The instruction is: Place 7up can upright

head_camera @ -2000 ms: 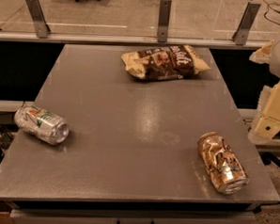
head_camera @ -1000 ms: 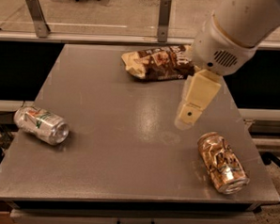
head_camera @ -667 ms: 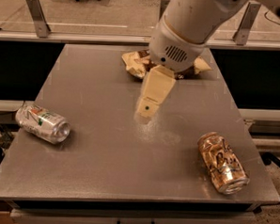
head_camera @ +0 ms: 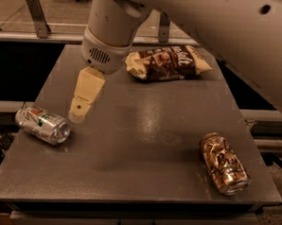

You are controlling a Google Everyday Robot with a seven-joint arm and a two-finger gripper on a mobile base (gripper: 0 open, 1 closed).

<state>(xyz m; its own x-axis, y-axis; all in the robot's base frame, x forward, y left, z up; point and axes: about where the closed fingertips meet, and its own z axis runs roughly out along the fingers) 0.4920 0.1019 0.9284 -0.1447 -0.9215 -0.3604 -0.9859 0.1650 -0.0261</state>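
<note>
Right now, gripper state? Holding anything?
Gripper: cannot tell open or closed; over the table's left side, just right of the 7up can, which lies on its side, not held.

Arm link [head_camera: 230, 29]: broad, smooth white shell, matte finish; one small dark round hole [head_camera: 265, 8] near upper edge.
Wrist housing [head_camera: 110, 30]: white cylinder, rounded lower rim, faint seam ring above rim.
Vent grille [head_camera: 100, 56]: oval patch of fine dark perforations on housing side.
Gripper [head_camera: 82, 104]: at 10 o'clock from view centre, directly under wrist housing. Cream-yellow plastic, flat tapered wedge shape, narrower toward tip; single small dark dot on face near tip. Colour distinctly warmer than white shell. No cables or lettering visible.
</note>
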